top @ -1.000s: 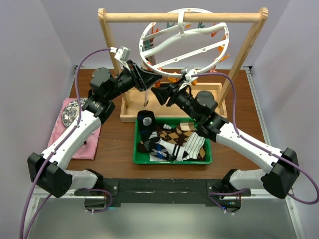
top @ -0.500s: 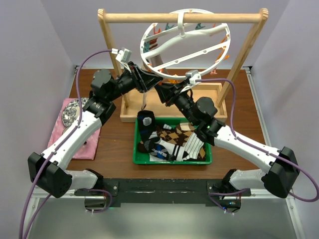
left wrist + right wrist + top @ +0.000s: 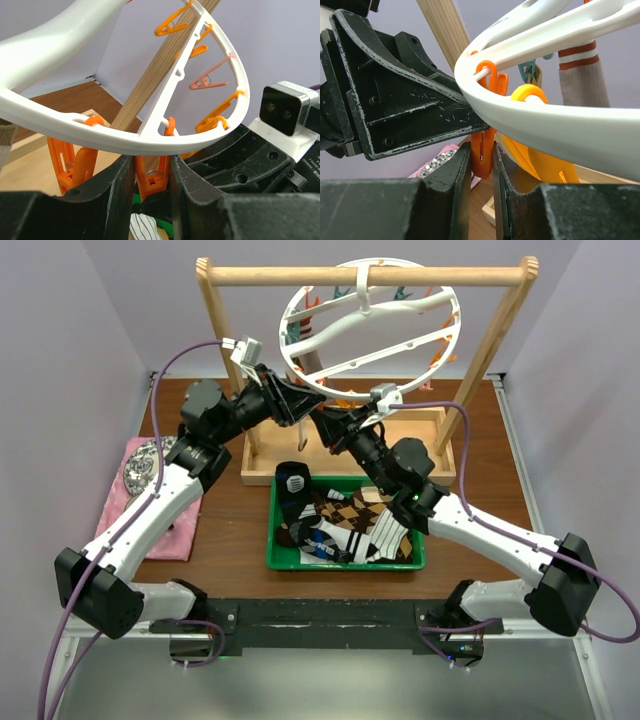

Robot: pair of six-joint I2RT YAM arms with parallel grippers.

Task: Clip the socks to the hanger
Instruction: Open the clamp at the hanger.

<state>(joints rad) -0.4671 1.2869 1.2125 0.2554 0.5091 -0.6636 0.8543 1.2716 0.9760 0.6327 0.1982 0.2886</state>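
Observation:
The white ring hanger hangs by its hook from the wooden bar, with orange and teal pegs round its rim. My left gripper sits just under the near rim, shut on an orange peg. From the other side my right gripper meets it, jaws pressed close on both sides of an orange peg's lower end. A beige sock with brown stripes hangs from the hanger. Several patterned socks lie in the green tray.
A light wooden frame holds the hanger over a wooden base. The green tray sits in front of it. A pink cloth with a sparkly item lies at the left. Both arms crowd below the ring.
My right gripper has stayed at the hanger's rim and its jaws have narrowed around the peg. The left arm has held still.

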